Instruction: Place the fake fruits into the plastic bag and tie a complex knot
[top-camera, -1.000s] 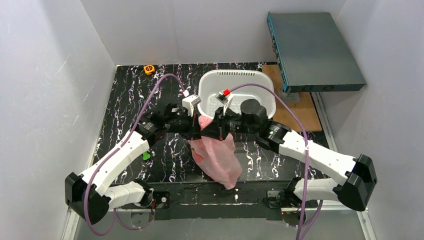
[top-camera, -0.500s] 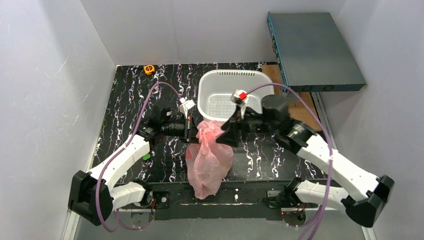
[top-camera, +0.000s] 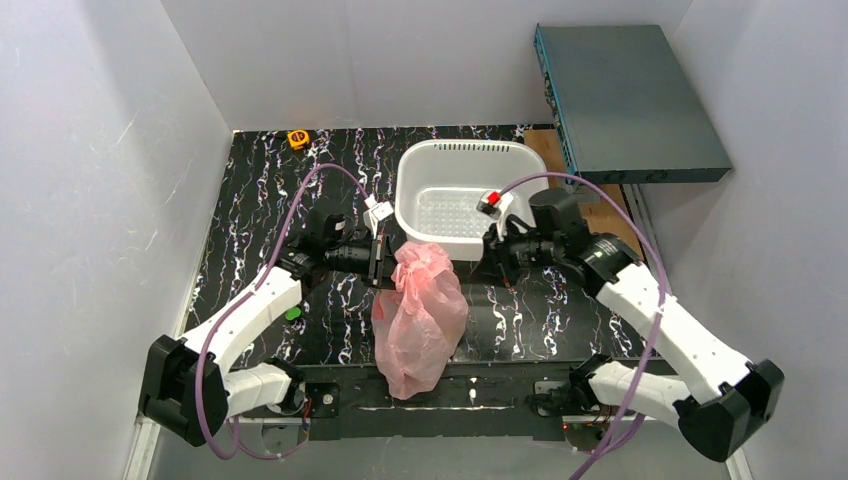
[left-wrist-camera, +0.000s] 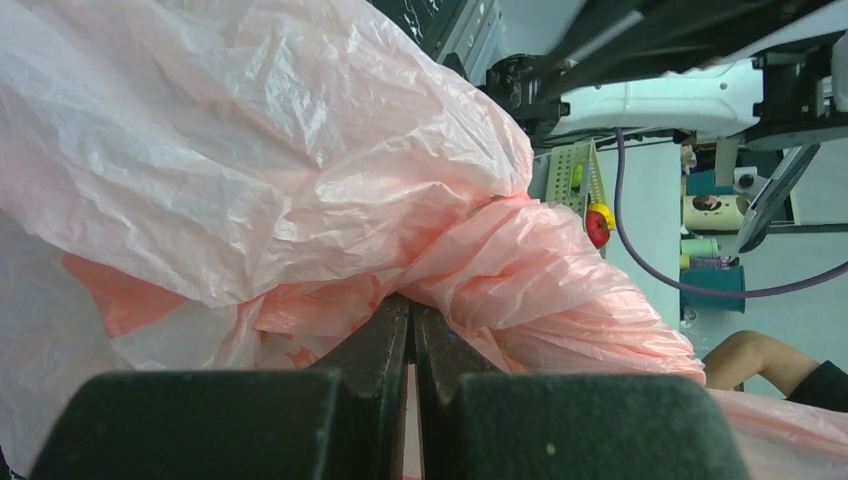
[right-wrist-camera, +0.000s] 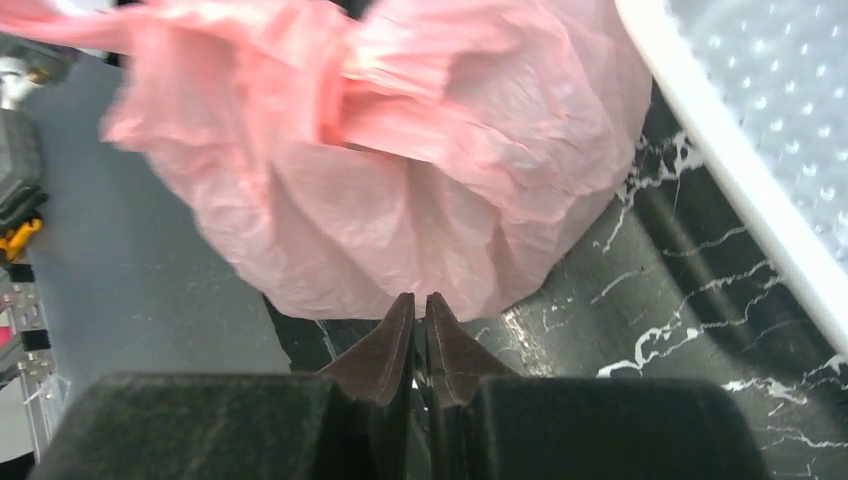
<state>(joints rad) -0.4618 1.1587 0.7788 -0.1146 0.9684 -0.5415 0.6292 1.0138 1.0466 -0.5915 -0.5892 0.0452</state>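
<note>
The pink plastic bag (top-camera: 420, 315) hangs bulging in the middle of the table, its gathered top held up at the left. My left gripper (top-camera: 385, 263) is shut on the bunched top of the bag; in the left wrist view its jaws (left-wrist-camera: 411, 305) pinch pink film (left-wrist-camera: 250, 150). My right gripper (top-camera: 492, 264) is to the right of the bag and apart from it. Its jaws (right-wrist-camera: 420, 300) are shut with nothing between them, and the bag (right-wrist-camera: 420, 180) is just ahead of them. Some fruit shows in the background; the bag's contents are hidden.
A white perforated basket (top-camera: 470, 195) stands just behind the bag; its rim (right-wrist-camera: 740, 190) shows in the right wrist view. A grey box (top-camera: 630, 95) sits on a wooden board (top-camera: 610, 235) at the back right. A yellow tape measure (top-camera: 298, 138) lies at the back, and a small green toy (top-camera: 292, 312) by the left arm.
My right gripper has come off the bag's top and pulled away to the right. The bag has swung left and now hangs from the left gripper alone.
</note>
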